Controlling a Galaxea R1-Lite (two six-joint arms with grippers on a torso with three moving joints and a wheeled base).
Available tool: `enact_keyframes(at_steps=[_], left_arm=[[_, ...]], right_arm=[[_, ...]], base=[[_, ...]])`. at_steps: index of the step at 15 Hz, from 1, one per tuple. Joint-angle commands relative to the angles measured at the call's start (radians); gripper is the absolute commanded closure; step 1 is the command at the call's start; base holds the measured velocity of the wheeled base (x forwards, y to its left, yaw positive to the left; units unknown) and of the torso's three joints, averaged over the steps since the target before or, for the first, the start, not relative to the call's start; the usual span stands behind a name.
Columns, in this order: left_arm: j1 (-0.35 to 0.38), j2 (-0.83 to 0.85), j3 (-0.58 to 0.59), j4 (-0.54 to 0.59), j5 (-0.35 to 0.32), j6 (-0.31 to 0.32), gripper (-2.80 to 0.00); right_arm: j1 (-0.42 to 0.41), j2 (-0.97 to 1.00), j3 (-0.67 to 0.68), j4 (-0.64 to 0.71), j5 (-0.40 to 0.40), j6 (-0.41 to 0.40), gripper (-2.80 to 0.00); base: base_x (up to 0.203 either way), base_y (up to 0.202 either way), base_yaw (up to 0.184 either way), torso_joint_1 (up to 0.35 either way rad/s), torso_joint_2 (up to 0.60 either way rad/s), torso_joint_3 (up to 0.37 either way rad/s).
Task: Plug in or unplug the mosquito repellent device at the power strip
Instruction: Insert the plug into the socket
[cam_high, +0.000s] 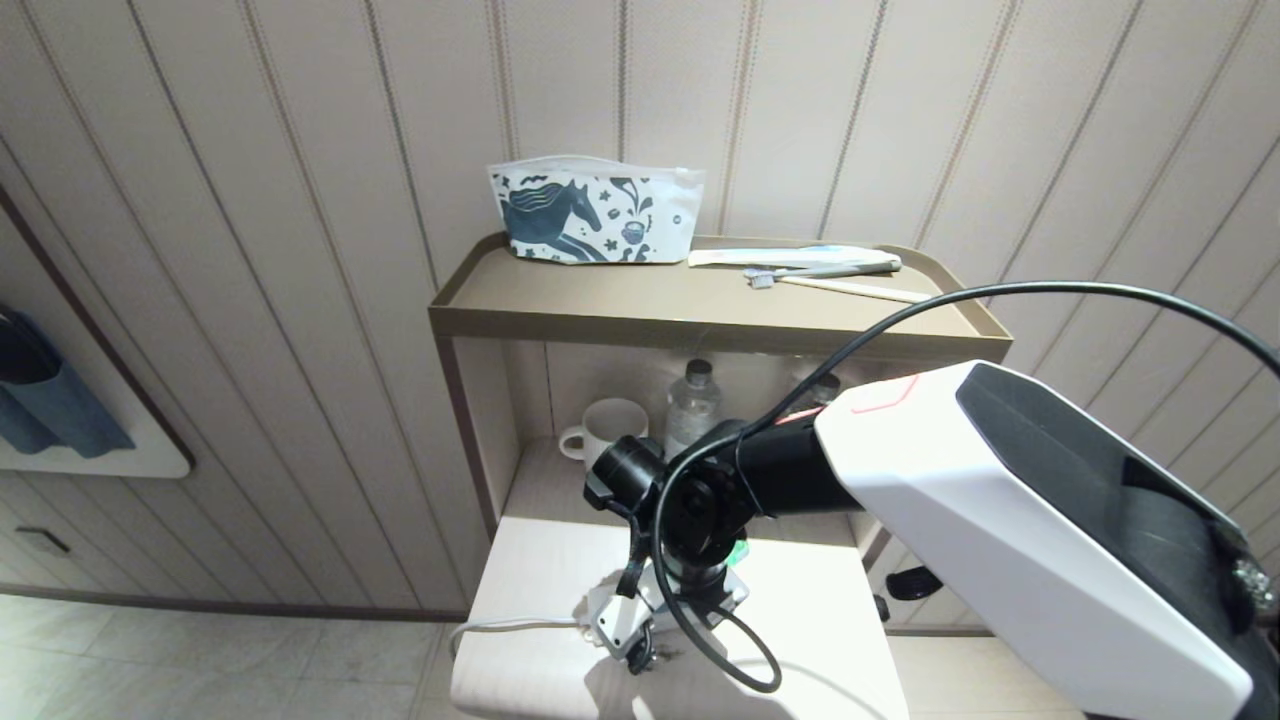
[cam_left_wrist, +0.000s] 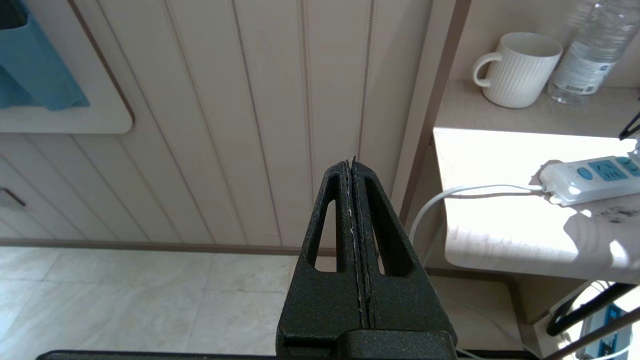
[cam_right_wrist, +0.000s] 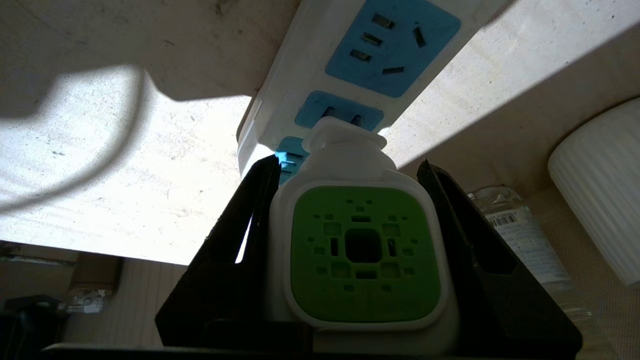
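The mosquito repellent device (cam_right_wrist: 362, 250), a white squarish head with a green centre, sits between the black fingers of my right gripper (cam_right_wrist: 349, 162), which is shut on it. Its narrow front end rests against the middle light-blue socket panel of the white power strip (cam_right_wrist: 320, 60); the prongs are hidden. In the head view my right arm (cam_high: 1000, 520) reaches down over the sunlit white table (cam_high: 520, 580) and covers most of the strip (cam_high: 612, 618). A sliver of green (cam_high: 738, 550) shows under the wrist. My left gripper (cam_left_wrist: 351, 160) hangs shut and empty beside the table, well apart from the power strip (cam_left_wrist: 590, 180).
The strip's grey-white cord (cam_left_wrist: 480, 192) runs off the table's left edge. A ribbed white mug (cam_left_wrist: 517, 70) and a clear water bottle (cam_left_wrist: 592, 50) stand on the shelf behind. A patterned pouch (cam_high: 590, 210) and a toothbrush (cam_high: 820, 268) lie on the top shelf.
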Motion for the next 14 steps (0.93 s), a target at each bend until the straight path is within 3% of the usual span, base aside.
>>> enact_keyframes(at_steps=[1,11,14], left_arm=[[0.000,0.000,0.000,0.001,0.000,0.000,0.00],[0.000,0.000,0.000,0.001,0.000,0.000,0.00],[0.000,0.000,0.000,0.001,0.000,0.000,0.00]], right_arm=[[0.006,0.004,0.001,0.003,-0.001,-0.009,0.00],[0.016,0.023,0.014,0.002,0.002,0.002,0.00],[0.020,0.057,0.071,-0.100,0.026,0.030,0.00]], base=[[0.000,0.000,0.000,0.000,0.00,0.000],[0.000,0.000,0.000,0.000,0.00,0.000],[0.000,0.000,0.000,0.000,0.00,0.000]])
